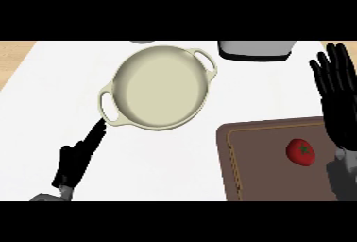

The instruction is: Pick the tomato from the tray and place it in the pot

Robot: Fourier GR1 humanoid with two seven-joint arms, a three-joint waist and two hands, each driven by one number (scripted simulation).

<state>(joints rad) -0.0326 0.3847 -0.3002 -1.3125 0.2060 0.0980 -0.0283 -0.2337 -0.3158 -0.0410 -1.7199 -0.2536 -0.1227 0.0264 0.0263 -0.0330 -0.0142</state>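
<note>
Your tomato (pixel 301 152) lies untouched on the brown tray (pixel 237 165), at four o'clock from the empty pot (pixel 157 87). The right hand (pixel 336 90) hangs beside it, fingers straight; the left hand (pixel 78 160) rests, fingers extended. The pick hasn't begun: next, you lower and close on it.

A cream pot (pixel 159 86) with two handles sits on the white bench (pixel 279 90) at about 11 o'clock. A brown tray (pixel 261 163) at 4 o'clock carries a red tomato (pixel 301 152). The left robot hand (pixel 78 160) lies at 8 o'clock, fingers straight, tips just beside the pot's handle. The right robot hand (pixel 336 94) stands open at 3 o'clock, above the tray's edge.
</note>
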